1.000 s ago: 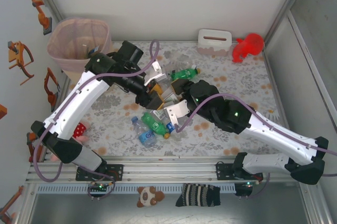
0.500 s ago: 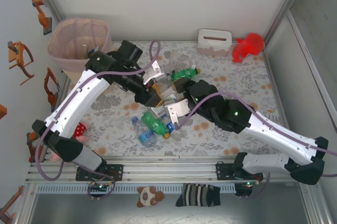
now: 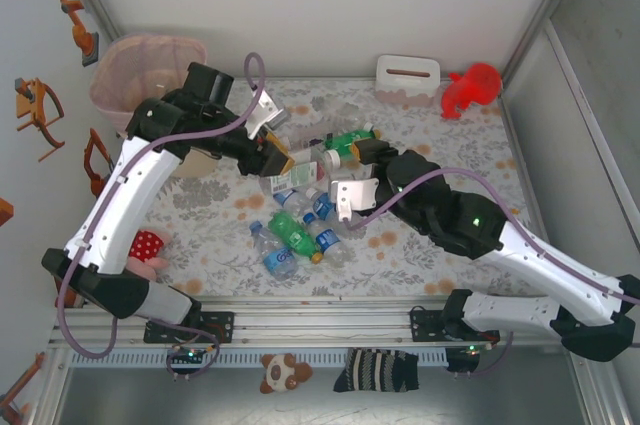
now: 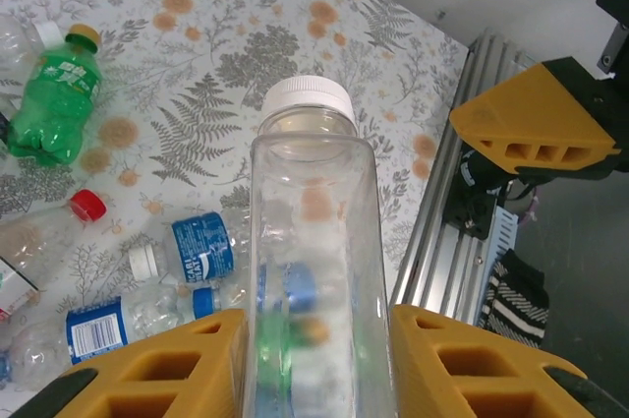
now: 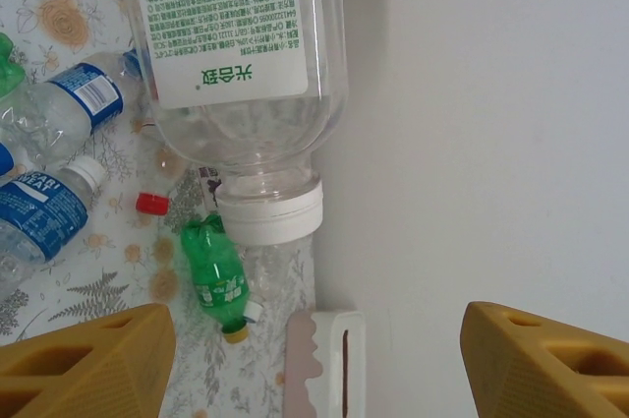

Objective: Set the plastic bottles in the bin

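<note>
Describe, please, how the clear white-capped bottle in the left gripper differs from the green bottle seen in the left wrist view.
The clear bottle is see-through with a white cap, whereas the green bottle is tinted green with a yellow cap. The clear bottle is clamped in the left gripper, whereas the green bottle lies loose on its side on the table. Both are capped plastic bottles.

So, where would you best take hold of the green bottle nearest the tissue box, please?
Probably the green bottle across its mid-body, coming straight down from above: it lies on its side, and the neck narrows toward the yellow cap.
</note>
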Action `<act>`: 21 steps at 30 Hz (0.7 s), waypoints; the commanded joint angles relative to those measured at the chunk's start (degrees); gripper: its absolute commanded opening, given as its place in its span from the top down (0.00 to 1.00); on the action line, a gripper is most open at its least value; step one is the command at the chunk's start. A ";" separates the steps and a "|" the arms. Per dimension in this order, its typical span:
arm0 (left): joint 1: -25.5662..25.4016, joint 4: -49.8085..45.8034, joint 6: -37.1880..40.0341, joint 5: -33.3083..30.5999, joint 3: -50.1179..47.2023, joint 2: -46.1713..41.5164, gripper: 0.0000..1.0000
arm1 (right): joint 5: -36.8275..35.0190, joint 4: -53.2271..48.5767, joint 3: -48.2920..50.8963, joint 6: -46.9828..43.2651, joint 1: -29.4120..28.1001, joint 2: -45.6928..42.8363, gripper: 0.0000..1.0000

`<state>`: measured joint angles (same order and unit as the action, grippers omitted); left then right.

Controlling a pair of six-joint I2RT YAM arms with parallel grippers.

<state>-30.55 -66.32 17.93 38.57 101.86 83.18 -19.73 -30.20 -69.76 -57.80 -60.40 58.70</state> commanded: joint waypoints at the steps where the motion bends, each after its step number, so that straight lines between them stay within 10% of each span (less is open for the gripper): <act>1: 1.14 3.33 -2.68 -0.75 -0.07 -0.87 0.70 | -2.25 0.71 -1.18 4.36 0.11 -0.36 0.25; 11: 8.23 11.86 -9.11 -7.96 2.47 -2.60 0.69 | -3.39 1.52 -0.65 5.75 0.11 -1.05 0.25; 21: 26.59 27.33 -22.75 -18.42 4.44 -2.58 0.69 | -3.13 2.16 -0.38 5.68 0.12 -1.10 0.25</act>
<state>-7.62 -46.57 1.34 23.86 104.38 81.73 -22.15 -29.91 -69.78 -53.69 -60.40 58.67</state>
